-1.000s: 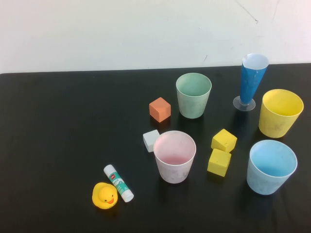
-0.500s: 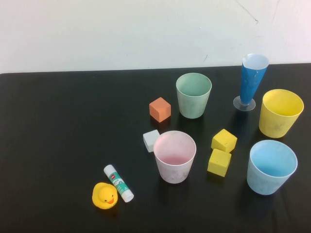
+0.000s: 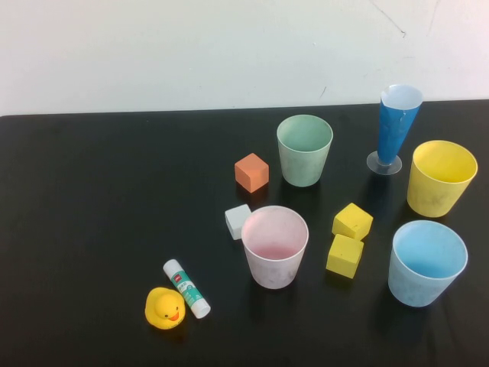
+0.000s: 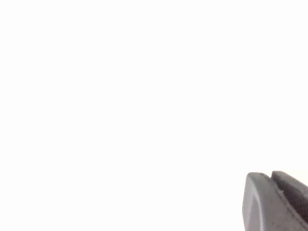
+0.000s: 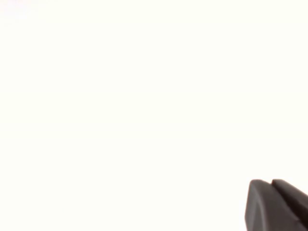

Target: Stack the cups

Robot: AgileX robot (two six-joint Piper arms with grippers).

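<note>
Four cups stand upright and apart on the black table (image 3: 114,191): the mint green cup (image 3: 305,150) at the back, the pale pink cup (image 3: 274,246) in the middle front, the yellow cup (image 3: 439,177) at the right, and the light blue cup (image 3: 426,262) at the front right. Neither arm shows in the high view. My left gripper (image 4: 269,174) shows only in the left wrist view, its fingers together against a blank white background. My right gripper (image 5: 271,182) shows the same way in the right wrist view. Both are empty and away from the cups.
A tall blue cone on a clear base (image 3: 396,128) stands behind the yellow cup. An orange cube (image 3: 251,172), a white cube (image 3: 238,221) and two yellow cubes (image 3: 351,222) (image 3: 344,255) lie among the cups. A glue stick (image 3: 186,288) and a yellow duck (image 3: 164,308) lie front left.
</note>
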